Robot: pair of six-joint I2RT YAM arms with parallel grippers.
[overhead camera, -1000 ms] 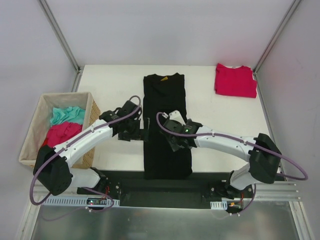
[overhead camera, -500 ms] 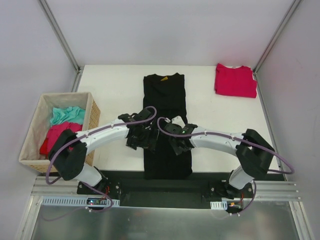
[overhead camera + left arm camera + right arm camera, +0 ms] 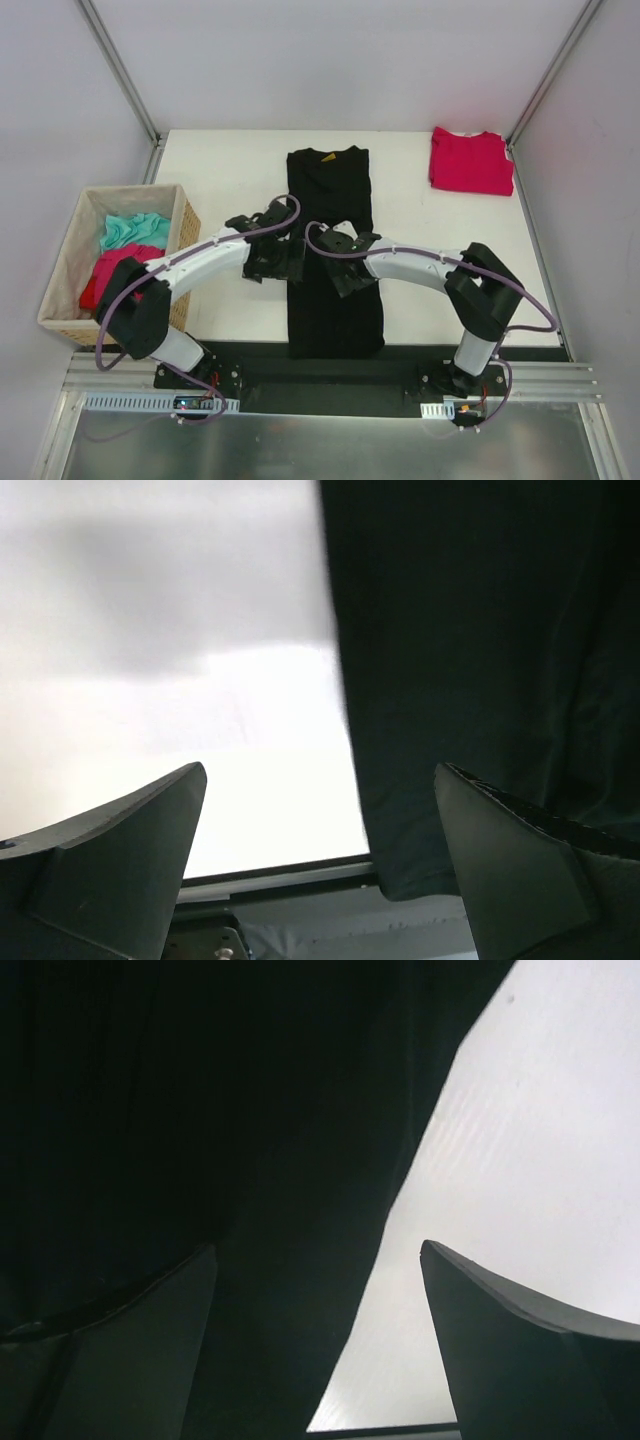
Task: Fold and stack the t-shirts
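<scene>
Top external: red t-shirt (image 3: 471, 160) lies folded far right; black t-shirt (image 3: 333, 200) is only a long strip, left tool (image 3: 288, 266) and right tool (image 3: 346, 276) spread empty at its edges; cross-folds and stacking look left to do.

Top cam: fixed high behind the arm bases (image 3: 190, 375), looks down on the whole white worktop (image 3: 230, 170). Left wrist cam: close, looks down past left tool (image 3: 315, 780) at the long folded black cloth t-shirt (image 3: 480, 660), left edge. Right wrist cam: same past right tool (image 3: 318, 1250), right edge. All share the shirt's near half.
</scene>
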